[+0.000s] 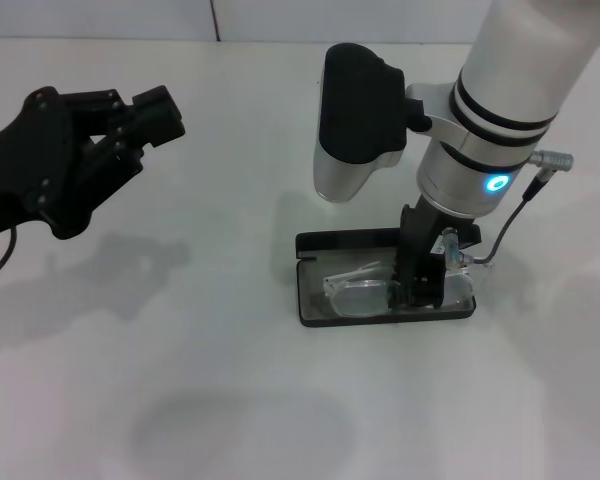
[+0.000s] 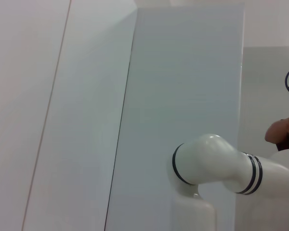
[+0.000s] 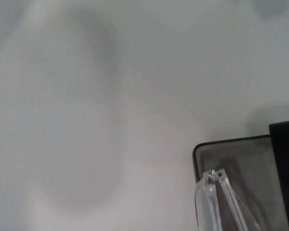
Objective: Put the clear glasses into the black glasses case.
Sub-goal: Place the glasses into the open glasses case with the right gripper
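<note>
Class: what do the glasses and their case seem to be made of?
The clear glasses: probably colourless, glossy plastic, since the grey lining shows through them. The black glasses case: matte black shell, likely plastic or leatherette; it gives no shine.

One black glasses case (image 1: 315,243) lies open on the white surface (image 1: 230,400), and one pair of clear glasses (image 1: 358,292) sits in it. Two robot arms show: one left tool (image 1: 150,115), black, and one right tool (image 1: 420,290), down at the single case.
</note>
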Motion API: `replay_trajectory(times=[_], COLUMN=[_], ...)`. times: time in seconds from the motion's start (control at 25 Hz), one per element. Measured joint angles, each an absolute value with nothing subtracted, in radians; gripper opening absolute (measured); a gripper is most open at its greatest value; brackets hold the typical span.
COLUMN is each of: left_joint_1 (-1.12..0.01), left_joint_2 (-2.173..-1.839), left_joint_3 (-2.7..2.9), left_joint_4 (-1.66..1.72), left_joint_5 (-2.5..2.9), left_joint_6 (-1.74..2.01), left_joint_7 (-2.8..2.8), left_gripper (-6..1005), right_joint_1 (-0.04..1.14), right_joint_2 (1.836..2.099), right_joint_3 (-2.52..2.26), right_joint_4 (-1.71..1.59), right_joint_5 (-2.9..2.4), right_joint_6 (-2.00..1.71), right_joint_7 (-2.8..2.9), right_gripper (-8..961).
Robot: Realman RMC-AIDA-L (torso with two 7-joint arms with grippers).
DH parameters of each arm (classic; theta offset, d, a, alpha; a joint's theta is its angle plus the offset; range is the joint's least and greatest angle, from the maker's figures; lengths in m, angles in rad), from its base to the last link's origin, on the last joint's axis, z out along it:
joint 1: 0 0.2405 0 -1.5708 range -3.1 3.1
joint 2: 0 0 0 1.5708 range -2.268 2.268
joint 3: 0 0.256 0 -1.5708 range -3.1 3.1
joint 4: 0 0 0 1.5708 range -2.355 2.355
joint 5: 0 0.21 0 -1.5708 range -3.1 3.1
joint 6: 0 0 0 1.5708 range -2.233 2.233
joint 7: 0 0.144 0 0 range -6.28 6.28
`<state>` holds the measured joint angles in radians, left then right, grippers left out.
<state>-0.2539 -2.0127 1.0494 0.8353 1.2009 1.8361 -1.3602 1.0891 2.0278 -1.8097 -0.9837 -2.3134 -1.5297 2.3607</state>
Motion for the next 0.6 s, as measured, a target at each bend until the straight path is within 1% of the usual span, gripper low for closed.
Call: replay_trajectory(times=[0.6], left_joint_1=[-0.259], left_joint_2=[-2.012], left_joint_3=[1.049], left_joint_4=[0.811], left_joint_5=[1.203], left_joint_6=[1.836], left_joint_7=[-1.341], left_gripper=[87], right_joint_1=[1.086], right_joint_2=[2.028], right_joint_3=[-1.850], right_joint_4=[-0.960], right_joint_5=[-2.323], right_joint_6=[-1.471], right_joint_7=[2.354], right_gripper=[204])
